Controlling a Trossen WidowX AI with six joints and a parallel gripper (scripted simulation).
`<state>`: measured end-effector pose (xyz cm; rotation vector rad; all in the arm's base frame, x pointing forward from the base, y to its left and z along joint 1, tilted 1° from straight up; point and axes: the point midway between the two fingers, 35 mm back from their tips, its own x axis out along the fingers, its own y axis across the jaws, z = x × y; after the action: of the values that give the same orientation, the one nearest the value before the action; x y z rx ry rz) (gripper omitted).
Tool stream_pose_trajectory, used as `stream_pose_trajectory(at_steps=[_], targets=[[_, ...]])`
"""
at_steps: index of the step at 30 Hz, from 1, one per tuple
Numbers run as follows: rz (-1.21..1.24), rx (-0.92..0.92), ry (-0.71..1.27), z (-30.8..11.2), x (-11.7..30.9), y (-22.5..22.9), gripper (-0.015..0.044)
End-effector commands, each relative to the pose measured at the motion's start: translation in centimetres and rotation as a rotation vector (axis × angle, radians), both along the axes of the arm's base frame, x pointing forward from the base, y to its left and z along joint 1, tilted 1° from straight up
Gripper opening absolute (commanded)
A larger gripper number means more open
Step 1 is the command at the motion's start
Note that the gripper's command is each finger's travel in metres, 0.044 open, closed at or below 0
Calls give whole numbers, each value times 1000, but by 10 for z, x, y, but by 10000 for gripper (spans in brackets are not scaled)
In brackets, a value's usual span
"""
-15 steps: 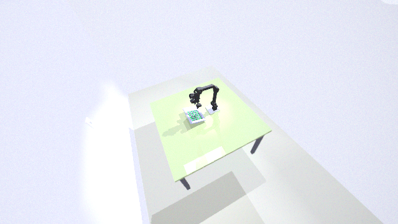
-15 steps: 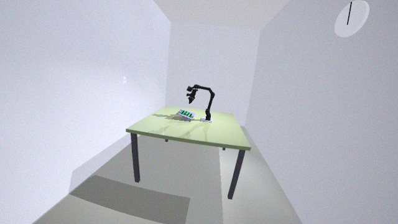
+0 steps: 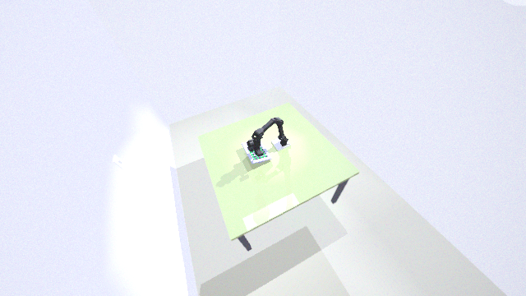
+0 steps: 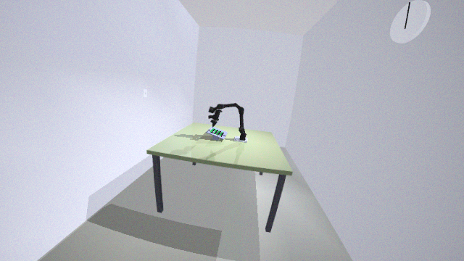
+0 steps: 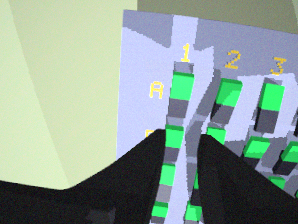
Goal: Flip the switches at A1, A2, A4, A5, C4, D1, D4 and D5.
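Observation:
The tilted white switch panel (image 3: 263,160) (image 4: 222,138) (image 5: 137,60) carries rows of green-and-dark switches. My gripper (image 3: 259,154) (image 4: 213,126) (image 5: 181,140) is nearly shut and empty, with a narrow gap between its fingertips, low over the panel's far left part. In the wrist view, switch A1 (image 5: 181,86) and switch A2 (image 5: 229,92) lie beyond the fingertips. Switch D1 (image 5: 159,209) shows low between the fingers. A4 is at most a sliver at the right edge; C4 shows partly just above the right finger; A5, D4 and D5 are hidden or outside the wrist view. Which ends are raised is hard to tell.
The panel stands on a green table (image 3: 312,164) (image 4: 174,152) (image 5: 50,125). The arm's white base plate (image 3: 277,146) (image 4: 236,139) is beside it. Switch A3 (image 5: 272,96) and switch B1 (image 5: 174,136) are close to the fingers' area.

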<state>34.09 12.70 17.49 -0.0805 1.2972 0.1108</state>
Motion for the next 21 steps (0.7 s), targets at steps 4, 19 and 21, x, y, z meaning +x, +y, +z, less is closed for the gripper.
stream_pose_trajectory(at_steps=[4,19,21], targets=[[-15,-1,-4,-24,14,1,0],[-15,-1,-1,-42,19,2,0],[-15,-1,-1,-44,20,2,0]])
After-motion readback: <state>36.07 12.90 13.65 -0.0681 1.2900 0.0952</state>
